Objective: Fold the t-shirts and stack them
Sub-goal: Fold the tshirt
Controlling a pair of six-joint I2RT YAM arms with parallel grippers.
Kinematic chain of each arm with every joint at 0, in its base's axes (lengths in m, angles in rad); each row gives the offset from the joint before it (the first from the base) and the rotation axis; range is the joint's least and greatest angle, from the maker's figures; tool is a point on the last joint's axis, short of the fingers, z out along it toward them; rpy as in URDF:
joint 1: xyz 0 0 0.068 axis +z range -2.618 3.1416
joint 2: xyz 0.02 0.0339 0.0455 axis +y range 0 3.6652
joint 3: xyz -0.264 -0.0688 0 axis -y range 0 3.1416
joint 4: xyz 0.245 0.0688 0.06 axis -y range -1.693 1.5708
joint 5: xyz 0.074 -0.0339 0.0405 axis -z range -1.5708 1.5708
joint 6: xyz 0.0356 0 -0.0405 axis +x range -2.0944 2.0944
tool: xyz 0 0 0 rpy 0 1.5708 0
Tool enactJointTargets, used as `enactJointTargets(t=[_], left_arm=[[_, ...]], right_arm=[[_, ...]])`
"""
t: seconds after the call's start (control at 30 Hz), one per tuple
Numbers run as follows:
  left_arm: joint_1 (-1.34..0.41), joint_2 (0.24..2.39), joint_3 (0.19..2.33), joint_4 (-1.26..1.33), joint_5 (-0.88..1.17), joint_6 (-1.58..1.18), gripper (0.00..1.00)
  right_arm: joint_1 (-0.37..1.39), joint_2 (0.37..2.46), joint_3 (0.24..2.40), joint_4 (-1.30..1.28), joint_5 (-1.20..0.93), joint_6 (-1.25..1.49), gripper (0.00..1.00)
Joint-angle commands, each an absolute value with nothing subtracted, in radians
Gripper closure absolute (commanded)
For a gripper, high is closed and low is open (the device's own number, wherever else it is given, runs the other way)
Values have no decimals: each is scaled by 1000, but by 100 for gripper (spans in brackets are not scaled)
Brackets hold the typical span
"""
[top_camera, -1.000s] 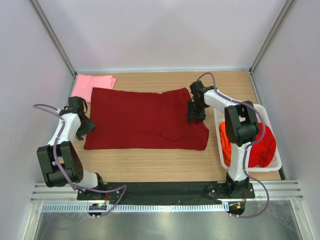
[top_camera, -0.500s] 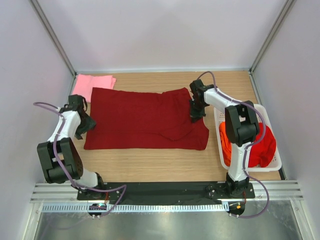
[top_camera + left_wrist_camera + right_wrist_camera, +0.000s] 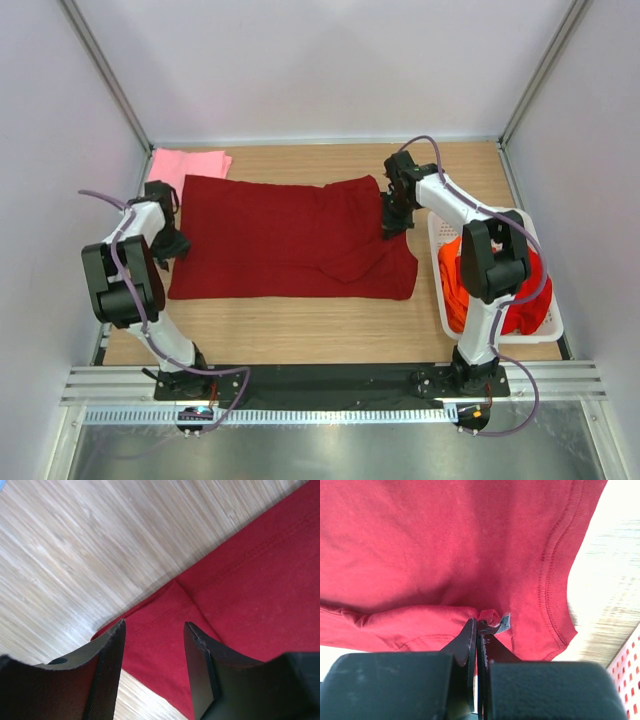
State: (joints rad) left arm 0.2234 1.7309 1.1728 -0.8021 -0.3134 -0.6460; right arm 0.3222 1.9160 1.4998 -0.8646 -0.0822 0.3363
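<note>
Shirts dominate the top view: the maroon shirt [image 3: 290,240] lies spread flat on the wooden table [image 3: 300,325], a soft matte rectangle with a rumpled fold near its right end. The pink shirt [image 3: 185,165], folded flat, meets its far left corner. Right of it, a white slotted plastic basket [image 3: 545,330] holds the red shirt [image 3: 530,285] and orange shirt [image 3: 452,290] in a heap. The left claw [image 3: 170,245] is at its left edge and the right claw [image 3: 392,225] at its right end. In the left wrist view, the left claw [image 3: 154,630] is spread wide, black fingers straddling a stitched hem corner of the maroon shirt [image 3: 260,580] over pale wood grain. In the right wrist view, the right claw [image 3: 477,625] is clamped tight on a small pinch of the maroon shirt [image 3: 445,545], fine knit with a double-stitched hem, and the basket [image 3: 625,680] shows its perforated wall to the right.
</note>
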Motion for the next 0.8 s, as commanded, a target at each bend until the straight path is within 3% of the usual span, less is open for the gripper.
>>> enactJointTargets(t=[0.0,0.43,0.63,0.73,0.77], left_arm=[[227,1772,1218,-808,-325,-653,50],[215,1879,1267,-792,-374,-670,54],[212,1876,1261,-772,-388,-666,63],[210,1878,1258,-765,-394,-658,73],[209,1875,1259,-765,-399,-657,80]], right_arm=[[321,1867,1517,-859,-107,342,99],[321,1867,1502,-847,-140,327,99],[321,1867,1497,-845,-144,325,99],[319,1868,1503,-848,-144,324,99],[321,1868,1505,-848,-144,324,99]])
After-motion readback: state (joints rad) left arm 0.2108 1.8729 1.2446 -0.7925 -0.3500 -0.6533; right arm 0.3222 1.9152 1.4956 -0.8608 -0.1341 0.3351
